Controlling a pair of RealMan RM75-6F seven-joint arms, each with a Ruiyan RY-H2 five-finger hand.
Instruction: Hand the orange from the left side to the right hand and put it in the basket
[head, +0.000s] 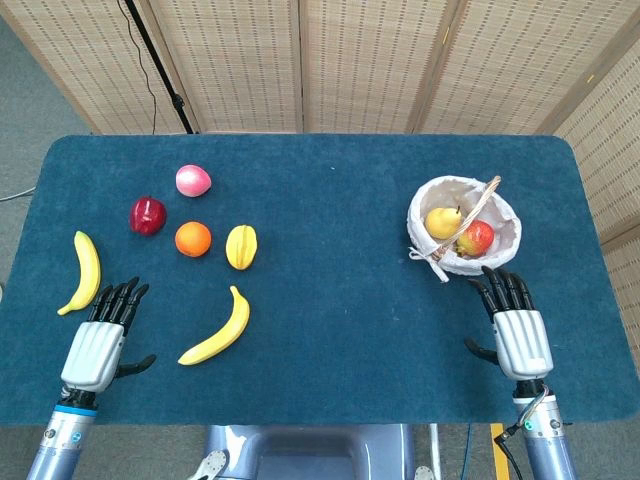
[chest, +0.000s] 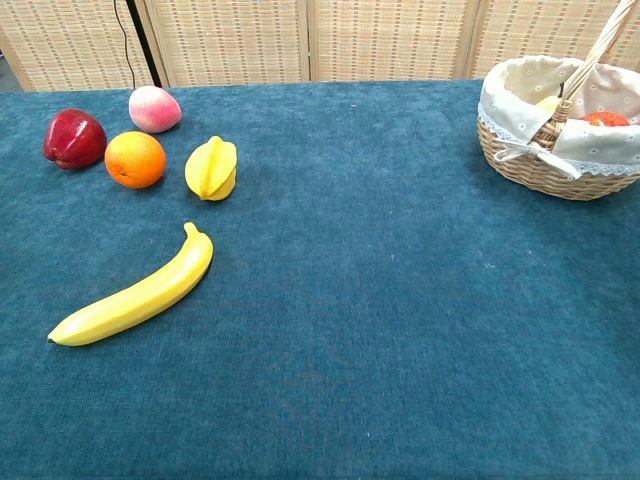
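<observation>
The orange (head: 193, 239) (chest: 135, 159) lies on the blue table at the left, between a red apple (head: 147, 215) and a yellow starfruit (head: 241, 246). The wicker basket (head: 505, 215) (chest: 530, 165) with a white liner stands at the right, holding a pear and a reddish apple. My left hand (head: 103, 338) hovers open near the front left edge, well short of the orange. My right hand (head: 515, 324) hovers open just in front of the basket. Neither hand shows in the chest view.
A pink peach (head: 193, 180) lies behind the orange. One banana (head: 84, 271) lies beside my left hand at the far left, another banana (head: 220, 331) (chest: 137, 293) in front of the starfruit. Folding screens stand behind the table.
</observation>
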